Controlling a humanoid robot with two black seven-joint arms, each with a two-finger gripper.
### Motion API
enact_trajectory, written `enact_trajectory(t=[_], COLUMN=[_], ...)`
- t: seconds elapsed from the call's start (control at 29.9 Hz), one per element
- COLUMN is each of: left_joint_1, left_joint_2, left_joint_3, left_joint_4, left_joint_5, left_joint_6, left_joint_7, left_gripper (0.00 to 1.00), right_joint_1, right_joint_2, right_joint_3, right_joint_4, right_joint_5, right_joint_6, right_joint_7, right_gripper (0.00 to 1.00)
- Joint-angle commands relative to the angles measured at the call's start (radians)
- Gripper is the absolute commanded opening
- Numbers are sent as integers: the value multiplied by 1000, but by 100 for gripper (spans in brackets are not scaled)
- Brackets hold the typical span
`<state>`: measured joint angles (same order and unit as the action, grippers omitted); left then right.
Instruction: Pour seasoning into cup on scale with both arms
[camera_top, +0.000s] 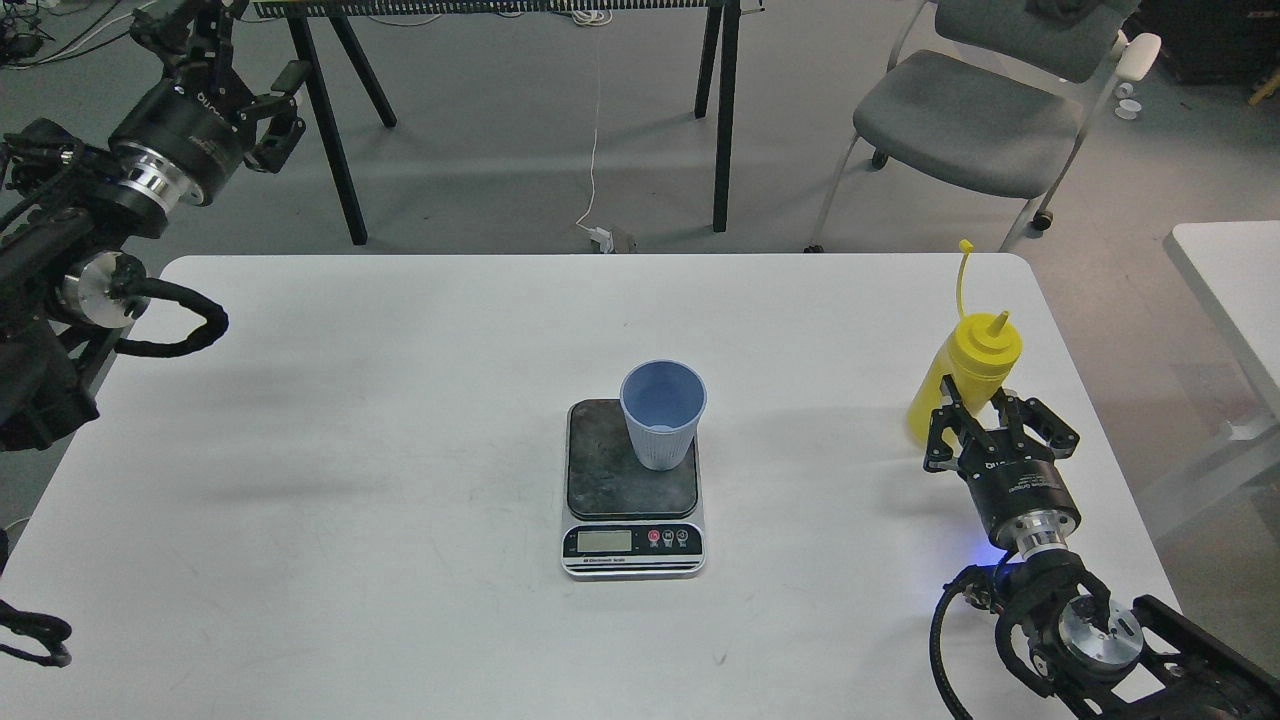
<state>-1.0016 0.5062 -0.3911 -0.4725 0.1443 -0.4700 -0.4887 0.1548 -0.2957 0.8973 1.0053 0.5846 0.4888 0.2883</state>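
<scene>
The light-blue ribbed cup (662, 414) stands upright and empty on the dark plate of the scale (631, 487) at the table's middle. The yellow seasoning bottle (962, 380) is about upright near the table's right edge, nozzle and cap strap pointing up, its base at or just above the tabletop. My right gripper (972, 418) is shut on the bottle's middle from the near side. My left gripper (243, 70) is open and empty, held high beyond the table's far left corner.
The white table (400, 420) carries only the scale, cup and bottle. A grey chair (975, 110) and black trestle legs (330, 130) stand behind it. A second white table edge (1225, 290) is at the right.
</scene>
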Motion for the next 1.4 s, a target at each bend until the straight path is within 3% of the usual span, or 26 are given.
enact_trajectory(t=[0.0, 0.13, 0.2, 0.3, 0.33, 0.8, 1.14, 1.37], left_joint_1=[3, 3, 3, 3, 3, 3, 5, 1], left_joint_2=[5, 8, 8, 6, 5, 3, 8, 18], left_joint_3=[0, 0, 0, 0, 0, 0, 0, -2], left_joint_4=[0, 0, 0, 0, 0, 0, -2, 0], left_joint_5=[0, 0, 0, 0, 0, 0, 0, -3], left_joint_6=[-2, -6, -7, -7, -7, -9, -12, -19], left_joint_7=[0, 0, 0, 0, 0, 0, 0, 0], left_gripper=[80, 80, 80, 80, 80, 80, 80, 80], right_joint_1=[-3, -3, -3, -6, -7, -92, -167, -57], right_joint_2=[19, 30, 30, 30, 30, -12, -377, -624], right_joint_3=[-3, -6, -5, -6, -6, -6, -6, 29], right_joint_4=[-10, -8, -10, -8, -8, 68, 131, 47], right_joint_5=[-5, -18, -22, -23, -26, -87, -138, -249], right_joint_6=[0, 0, 0, 0, 0, 0, 0, 0], right_joint_7=[0, 0, 0, 0, 0, 18, 15, 2], right_gripper=[42, 47, 55, 78, 98, 100, 99, 100])
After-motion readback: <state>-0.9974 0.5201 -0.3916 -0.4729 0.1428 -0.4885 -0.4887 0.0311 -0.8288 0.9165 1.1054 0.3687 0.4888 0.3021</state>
